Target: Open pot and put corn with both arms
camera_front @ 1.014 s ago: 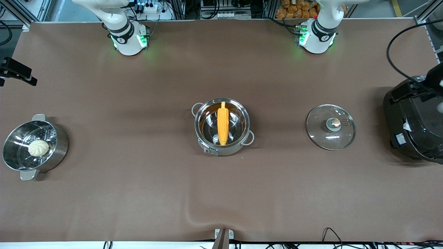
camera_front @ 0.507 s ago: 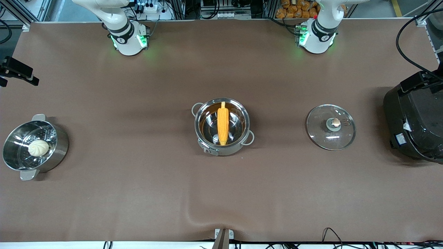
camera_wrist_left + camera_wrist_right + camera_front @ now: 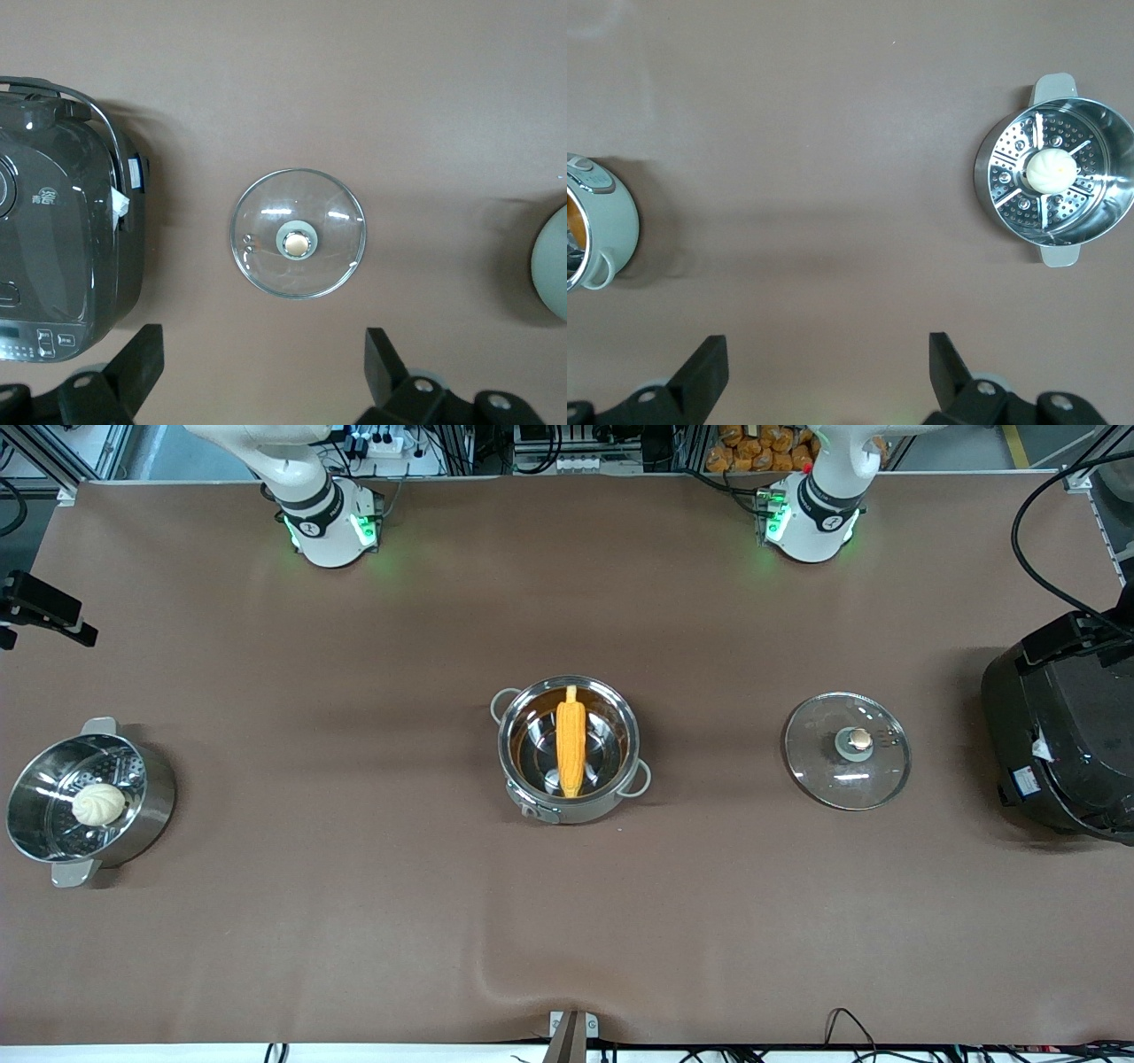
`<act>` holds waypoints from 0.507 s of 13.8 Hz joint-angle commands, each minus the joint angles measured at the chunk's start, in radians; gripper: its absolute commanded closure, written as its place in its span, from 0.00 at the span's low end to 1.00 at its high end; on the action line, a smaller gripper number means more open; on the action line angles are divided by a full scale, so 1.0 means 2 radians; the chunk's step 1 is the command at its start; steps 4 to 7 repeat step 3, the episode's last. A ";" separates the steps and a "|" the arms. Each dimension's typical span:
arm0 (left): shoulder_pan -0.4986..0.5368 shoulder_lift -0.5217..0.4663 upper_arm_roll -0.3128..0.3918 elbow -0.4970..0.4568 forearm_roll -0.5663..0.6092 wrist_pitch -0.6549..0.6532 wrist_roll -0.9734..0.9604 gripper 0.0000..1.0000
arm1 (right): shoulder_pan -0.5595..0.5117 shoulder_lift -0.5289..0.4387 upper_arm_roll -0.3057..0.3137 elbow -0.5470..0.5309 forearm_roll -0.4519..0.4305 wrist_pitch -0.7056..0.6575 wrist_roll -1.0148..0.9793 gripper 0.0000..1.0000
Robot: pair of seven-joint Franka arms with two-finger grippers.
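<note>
The steel pot (image 3: 532, 793) stands open at the table's middle with the yellow corn (image 3: 570, 746) lying inside it. Its glass lid (image 3: 846, 779) with the coppery knob lies flat on the table toward the left arm's end; it also shows in the left wrist view (image 3: 266, 257). My left gripper (image 3: 264, 354) is open and empty, high over bare table beside the lid. My right gripper (image 3: 828, 359) is open and empty, high over bare table between the pot (image 3: 611, 221) and the steamer pot. Each hand shows only in part in the front view.
A steel steamer pot (image 3: 151, 797) holding a white bun (image 3: 98, 803) stands at the right arm's end; it also shows in the right wrist view (image 3: 992, 190). A black rice cooker (image 3: 1059, 753) stands at the left arm's end, also in the left wrist view (image 3: 53, 257).
A dark part over the rice cooker at the left arm's end has drawn back a little in the front view. Pot, corn and lid have not moved.
</note>
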 commanded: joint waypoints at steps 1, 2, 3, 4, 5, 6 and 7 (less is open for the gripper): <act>-0.003 0.005 -0.001 0.015 0.005 -0.012 0.000 0.00 | -0.009 -0.006 0.005 -0.003 -0.002 -0.004 -0.007 0.00; -0.003 0.005 -0.001 0.015 0.005 -0.012 0.002 0.00 | -0.008 -0.006 0.005 -0.003 -0.002 -0.006 -0.006 0.00; -0.002 0.005 -0.001 0.015 0.005 -0.012 0.002 0.00 | -0.008 -0.006 0.005 -0.003 -0.002 -0.008 -0.006 0.00; -0.002 0.005 -0.001 0.015 0.005 -0.012 0.002 0.00 | -0.008 -0.006 0.005 -0.003 -0.002 -0.008 -0.006 0.00; -0.002 0.005 -0.001 0.015 0.005 -0.012 0.002 0.00 | -0.008 -0.006 0.005 -0.003 -0.002 -0.008 -0.006 0.00; -0.002 0.005 -0.001 0.015 0.005 -0.012 0.002 0.00 | -0.008 -0.006 0.005 -0.003 -0.002 -0.008 -0.006 0.00; -0.002 0.005 -0.001 0.015 0.005 -0.012 0.002 0.00 | -0.008 -0.006 0.005 -0.003 -0.002 -0.008 -0.006 0.00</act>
